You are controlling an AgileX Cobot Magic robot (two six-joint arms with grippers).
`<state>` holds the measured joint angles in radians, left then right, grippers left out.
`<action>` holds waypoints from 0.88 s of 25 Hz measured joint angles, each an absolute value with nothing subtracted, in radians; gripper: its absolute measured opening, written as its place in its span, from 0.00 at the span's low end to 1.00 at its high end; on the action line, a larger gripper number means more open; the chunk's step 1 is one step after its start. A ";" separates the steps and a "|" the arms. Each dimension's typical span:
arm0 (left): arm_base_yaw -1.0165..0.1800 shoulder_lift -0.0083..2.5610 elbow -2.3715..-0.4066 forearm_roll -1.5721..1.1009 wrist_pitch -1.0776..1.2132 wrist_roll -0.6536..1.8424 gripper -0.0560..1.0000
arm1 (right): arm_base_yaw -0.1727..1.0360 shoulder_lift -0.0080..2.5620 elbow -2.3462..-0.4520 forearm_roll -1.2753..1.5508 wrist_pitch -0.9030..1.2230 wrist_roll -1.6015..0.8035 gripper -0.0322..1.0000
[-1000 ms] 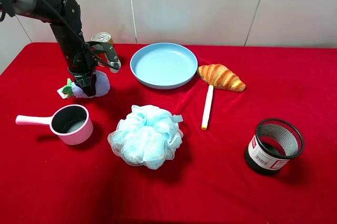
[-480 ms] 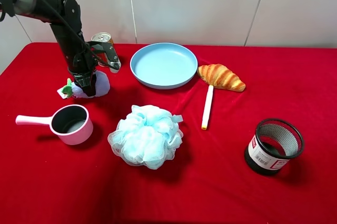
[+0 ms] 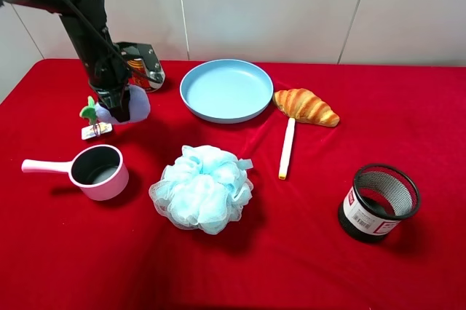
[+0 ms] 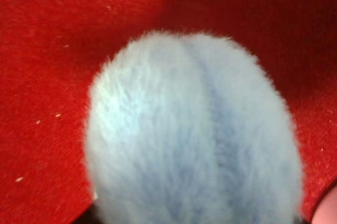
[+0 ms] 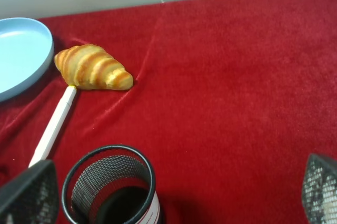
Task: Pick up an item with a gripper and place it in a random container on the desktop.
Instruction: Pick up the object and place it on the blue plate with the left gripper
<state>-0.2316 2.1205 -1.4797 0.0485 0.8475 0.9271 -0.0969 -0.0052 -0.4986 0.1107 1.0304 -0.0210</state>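
The pale lavender plush eggplant point(image 3: 139, 103) hangs in my left gripper point(image 3: 119, 109), which is shut on it a little above the red desktop point(image 3: 306, 252) at the back left. Its green top point(image 3: 89, 112) dangles to the left and its white tag lies on the cloth. In the left wrist view the plush point(image 4: 195, 134) fills the centre and lower part of the frame and hides the fingers. The light-blue plate point(image 3: 226, 90) lies empty to the right of it and also shows in the right wrist view point(image 5: 18, 53). My right gripper point(image 5: 174, 195) is open and empty above the black mesh cup point(image 5: 108, 187).
A pink saucepan point(image 3: 98, 170) sits front left. A light-blue bath pouf point(image 3: 202, 188) lies in the middle. A croissant point(image 3: 306, 106) and a white pen point(image 3: 287, 148) lie right of the plate. The mesh cup point(image 3: 378, 201) stands front right. A can point(image 3: 145, 76) stands behind the left gripper.
My left gripper has risen with the eggplant, lifting it off the cloth. Its leaf now hangs free, but the tag still lies on the cloth.
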 joint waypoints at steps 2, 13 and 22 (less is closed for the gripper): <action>-0.232 2.105 -1.481 0.049 0.860 0.927 0.36 | -0.097 -0.005 -0.499 0.111 1.030 -0.021 0.70; -0.254 2.006 -1.490 0.056 0.901 0.886 0.36 | -0.097 -0.005 -0.499 0.111 1.030 -0.021 0.70; -0.325 1.970 -1.515 0.056 0.919 0.808 0.36 | -0.097 -0.005 -0.499 0.111 1.030 -0.021 0.70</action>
